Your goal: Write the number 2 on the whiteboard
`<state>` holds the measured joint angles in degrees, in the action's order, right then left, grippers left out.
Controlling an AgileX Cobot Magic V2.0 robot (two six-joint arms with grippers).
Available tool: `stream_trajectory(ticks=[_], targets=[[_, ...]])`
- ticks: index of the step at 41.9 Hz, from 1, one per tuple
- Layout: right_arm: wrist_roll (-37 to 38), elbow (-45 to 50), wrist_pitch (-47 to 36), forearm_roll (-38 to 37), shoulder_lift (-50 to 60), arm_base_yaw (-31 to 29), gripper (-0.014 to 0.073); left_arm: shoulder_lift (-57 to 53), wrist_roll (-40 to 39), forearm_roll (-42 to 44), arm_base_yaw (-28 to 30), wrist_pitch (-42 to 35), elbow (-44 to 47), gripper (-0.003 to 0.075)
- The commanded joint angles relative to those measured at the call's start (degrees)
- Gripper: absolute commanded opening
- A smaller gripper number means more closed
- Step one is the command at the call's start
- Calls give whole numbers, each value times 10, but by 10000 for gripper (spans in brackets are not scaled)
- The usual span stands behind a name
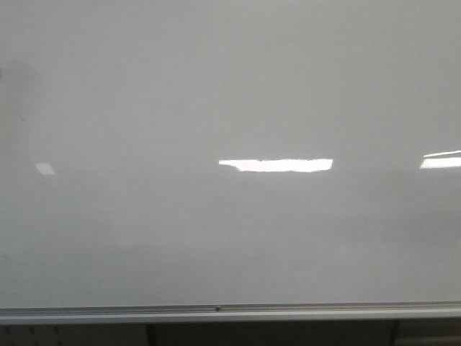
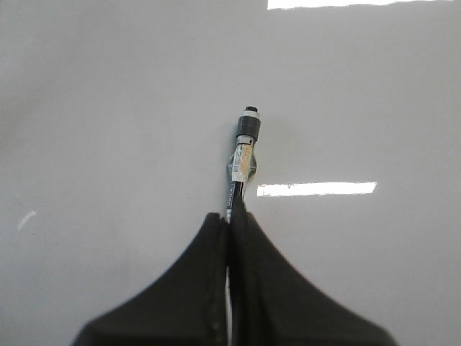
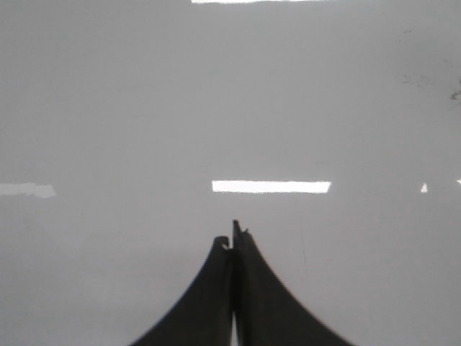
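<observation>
The whiteboard (image 1: 230, 94) fills the front view, glossy white-grey, with a silver rail (image 1: 216, 310) along its lower edge. No number 2 shows on it in any view. Neither gripper shows in the front view. In the left wrist view my left gripper (image 2: 230, 216) is shut on a black marker (image 2: 243, 162), whose tip points at the board (image 2: 108, 108); I cannot tell if the tip touches. In the right wrist view my right gripper (image 3: 232, 241) is shut and empty, facing bare board (image 3: 230, 94).
Bright light reflections lie on the board (image 1: 277, 165), also in the left wrist view (image 2: 317, 189) and the right wrist view (image 3: 271, 187). Faint dark smudges mark the board in the right wrist view (image 3: 454, 94). Dark space shows under the rail (image 1: 274, 335).
</observation>
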<state>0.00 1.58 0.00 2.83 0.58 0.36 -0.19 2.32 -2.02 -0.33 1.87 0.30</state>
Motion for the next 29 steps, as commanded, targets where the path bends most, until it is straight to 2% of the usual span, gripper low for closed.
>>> stream_trajectory(ticks=[1, 24, 29], targets=[[0, 0, -51, 1, 9, -2, -69, -10, -5, -1, -1, -45, 13, -20], [0, 0, -53, 1, 9, -2, -69, -10, -2, 6, -1, -45, 13, -20], [0, 0, -53, 1, 9, -2, -69, -10, -2, 6, -1, -75, 13, -20]])
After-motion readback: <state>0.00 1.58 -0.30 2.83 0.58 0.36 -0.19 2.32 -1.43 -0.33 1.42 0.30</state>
